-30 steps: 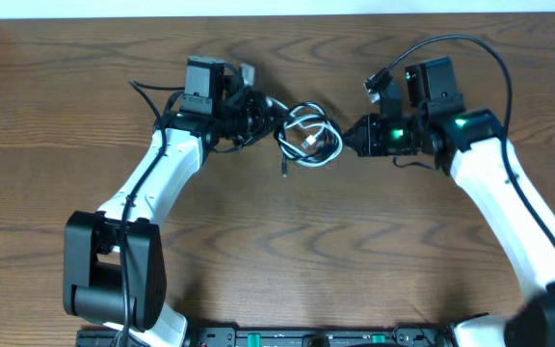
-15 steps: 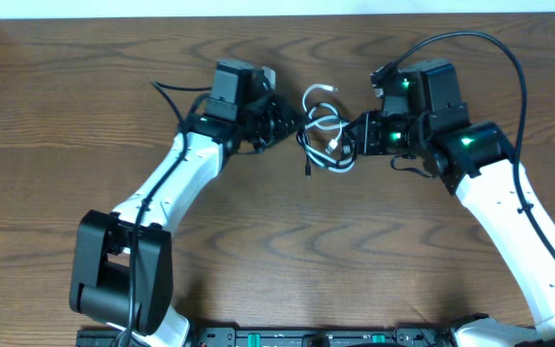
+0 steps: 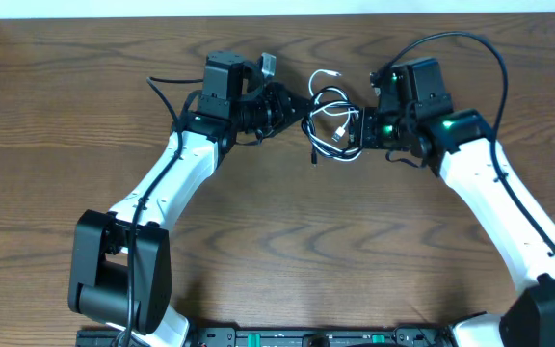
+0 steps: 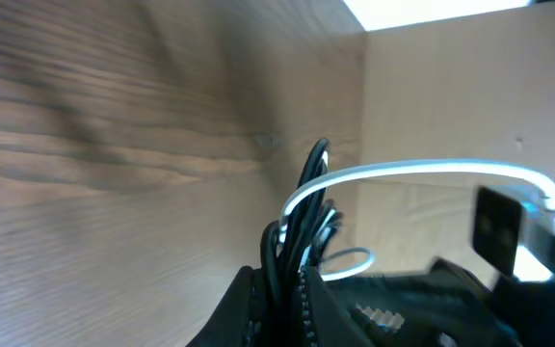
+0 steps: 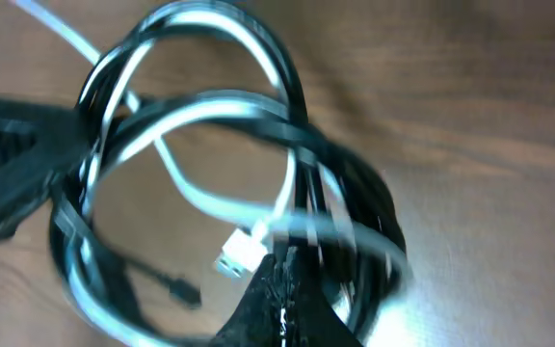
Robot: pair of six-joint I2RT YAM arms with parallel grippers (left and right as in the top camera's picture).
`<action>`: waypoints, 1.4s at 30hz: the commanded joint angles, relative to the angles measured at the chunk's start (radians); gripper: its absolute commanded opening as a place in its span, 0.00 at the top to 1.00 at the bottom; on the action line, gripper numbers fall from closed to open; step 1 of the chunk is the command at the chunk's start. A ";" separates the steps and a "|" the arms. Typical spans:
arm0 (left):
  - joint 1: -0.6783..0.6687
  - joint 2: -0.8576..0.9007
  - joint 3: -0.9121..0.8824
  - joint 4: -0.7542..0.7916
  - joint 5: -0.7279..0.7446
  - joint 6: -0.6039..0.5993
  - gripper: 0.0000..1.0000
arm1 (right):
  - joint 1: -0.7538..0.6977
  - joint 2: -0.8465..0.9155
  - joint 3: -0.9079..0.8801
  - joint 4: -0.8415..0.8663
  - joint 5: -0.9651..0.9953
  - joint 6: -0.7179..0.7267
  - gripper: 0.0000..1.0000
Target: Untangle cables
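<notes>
Btwn L & R jaws: cables (image 3: 339, 134) bundle, clamped both sides.

Robotics lab bench: twin white arms (image 3: 167, 183) at a wooden table (image 3: 287, 260).

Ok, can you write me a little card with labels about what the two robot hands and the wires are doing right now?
Table: brown wooden table
Wires: thin black cable and thin white cable, looped together in one tangled bundle
Left gripper: shut on the bundle's left side
Right gripper: shut on the bundle's right side
White plug: hangs inside the loops
Untangled yet: no
</notes>
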 commanded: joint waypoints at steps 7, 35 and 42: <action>0.000 0.001 0.001 0.082 0.183 -0.119 0.93 | 0.031 0.191 0.010 0.198 0.001 0.092 0.99; 0.021 0.002 0.001 -0.261 -0.402 0.206 0.93 | -0.238 0.071 0.008 -0.080 -0.116 -0.073 0.53; -0.019 0.060 0.001 -0.219 -0.611 0.229 0.83 | -0.245 0.071 0.005 -0.130 -0.092 -0.116 0.53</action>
